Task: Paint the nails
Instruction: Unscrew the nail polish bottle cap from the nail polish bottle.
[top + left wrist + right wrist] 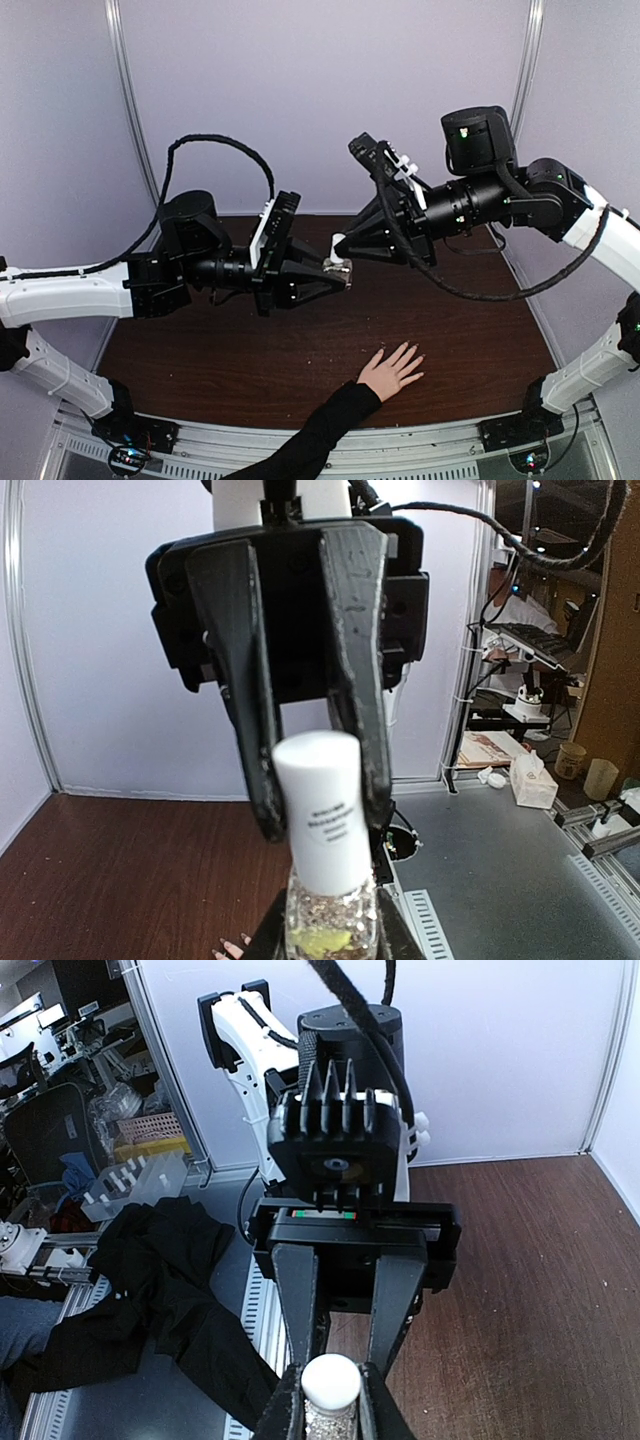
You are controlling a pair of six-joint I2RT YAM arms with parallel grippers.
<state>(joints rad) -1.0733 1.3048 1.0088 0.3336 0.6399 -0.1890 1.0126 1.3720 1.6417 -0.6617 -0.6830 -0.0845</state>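
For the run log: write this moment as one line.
left gripper: shut on bottle | right gripper: shut on cap | hand: flat on table | nails: untouched

Pale nails point(228, 947), white-capped glittery bottle point(325, 880), brown table point(200, 360)

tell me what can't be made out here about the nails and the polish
- nails: top view, too small to tell painted or bare
- hand: left wrist view shows only fingertips, cut off by the bottom edge
- whatever hangs under the white cap inside the bottle: hidden in every view
- cap print: left wrist view, too blurred to read
- bottle: right wrist view, cut off by the bottom edge
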